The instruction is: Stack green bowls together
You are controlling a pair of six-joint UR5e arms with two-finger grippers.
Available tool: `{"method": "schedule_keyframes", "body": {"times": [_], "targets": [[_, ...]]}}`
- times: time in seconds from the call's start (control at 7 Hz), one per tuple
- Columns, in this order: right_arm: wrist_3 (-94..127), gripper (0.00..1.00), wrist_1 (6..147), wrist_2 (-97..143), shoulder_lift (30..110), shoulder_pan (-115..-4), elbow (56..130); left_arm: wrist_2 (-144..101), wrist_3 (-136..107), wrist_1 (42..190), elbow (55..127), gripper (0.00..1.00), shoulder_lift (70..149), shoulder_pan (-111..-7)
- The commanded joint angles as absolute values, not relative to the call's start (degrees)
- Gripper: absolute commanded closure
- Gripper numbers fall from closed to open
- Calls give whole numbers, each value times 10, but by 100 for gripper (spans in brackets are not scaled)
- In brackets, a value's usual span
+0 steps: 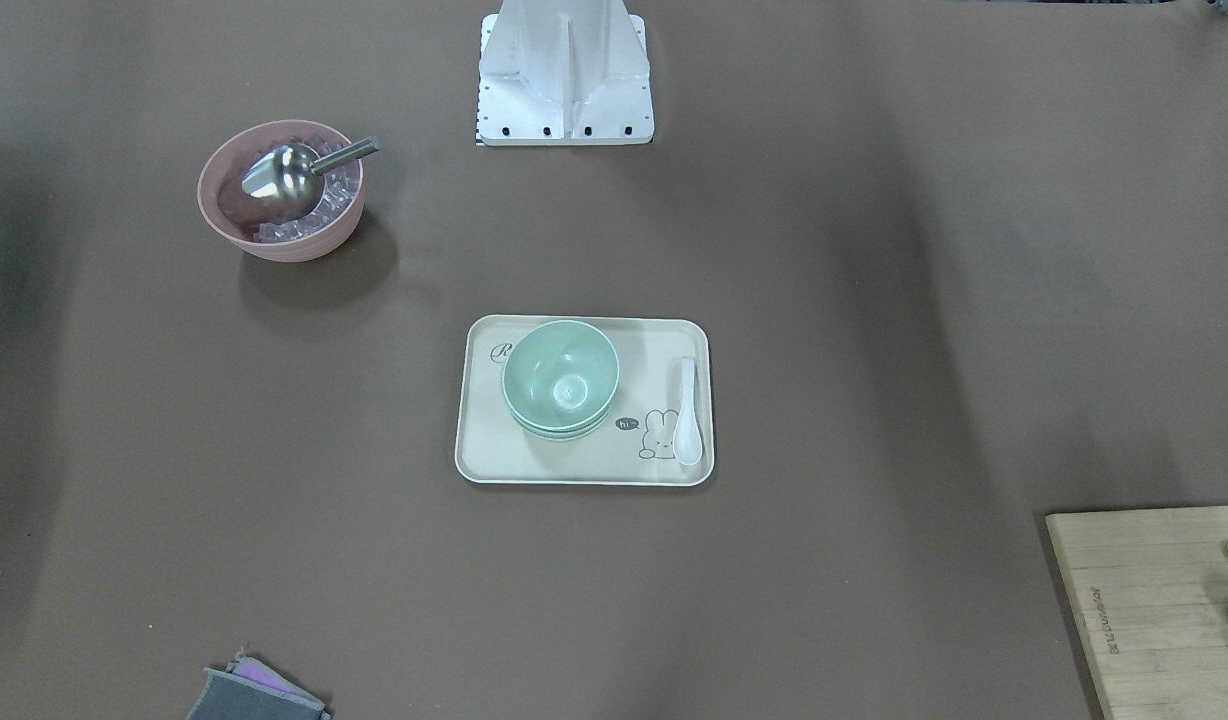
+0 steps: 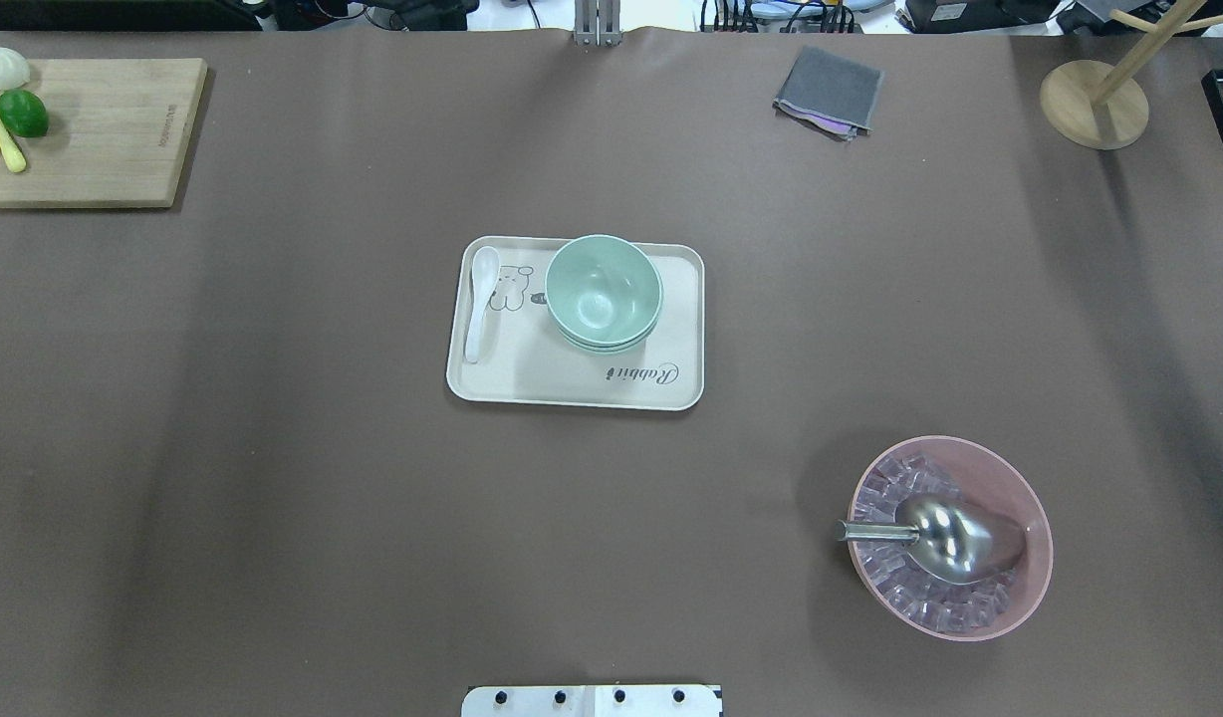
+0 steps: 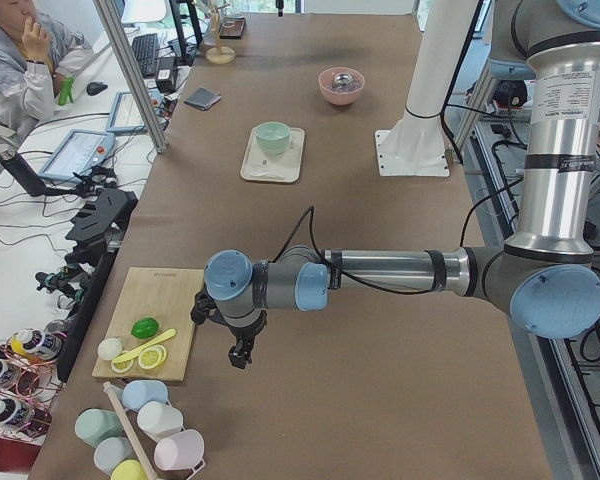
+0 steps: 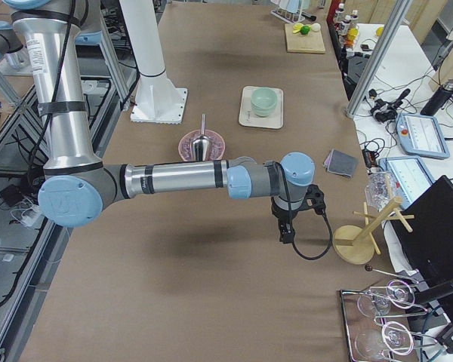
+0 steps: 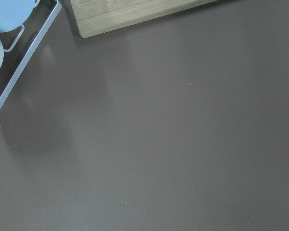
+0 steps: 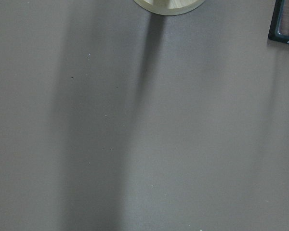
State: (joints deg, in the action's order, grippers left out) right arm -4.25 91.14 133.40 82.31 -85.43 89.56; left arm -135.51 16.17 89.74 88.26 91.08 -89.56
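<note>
The green bowls (image 2: 604, 292) sit nested in one stack on a cream tray (image 2: 572, 383) at the table's middle; the stack also shows in the front-facing view (image 1: 560, 378). My left gripper (image 3: 238, 358) hangs far from them over bare table beside the cutting board, seen only in the exterior left view. My right gripper (image 4: 286, 235) hangs over bare table near the wooden stand, seen only in the exterior right view. I cannot tell whether either is open or shut. Both wrist views show mostly table surface.
A white spoon (image 2: 482, 299) lies on the tray beside the stack. A pink bowl (image 2: 1045, 543) with ice and a metal scoop stands near the right. A cutting board (image 2: 104, 129) with fruit, a grey cloth (image 2: 829, 92) and a wooden stand (image 2: 1094, 104) sit along the far edge.
</note>
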Motion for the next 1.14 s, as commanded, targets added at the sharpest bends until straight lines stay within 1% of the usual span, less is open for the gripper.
{"method": "schedule_keyframes", "body": {"times": [0.0,0.14,0.71,1.0], "targets": [[-47,0,963,1305,794,-856,897,-1355,161,897,884,1,911,-896],[-47,0,982,1290,788,-856,896,-1355,162,897,882,1,912,-895],[-48,0,981,1291,793,-857,897,-1356,158,897,885,1,913,-896],[-48,0,980,1291,791,-857,897,-1357,156,899,900,1,912,-895]]}}
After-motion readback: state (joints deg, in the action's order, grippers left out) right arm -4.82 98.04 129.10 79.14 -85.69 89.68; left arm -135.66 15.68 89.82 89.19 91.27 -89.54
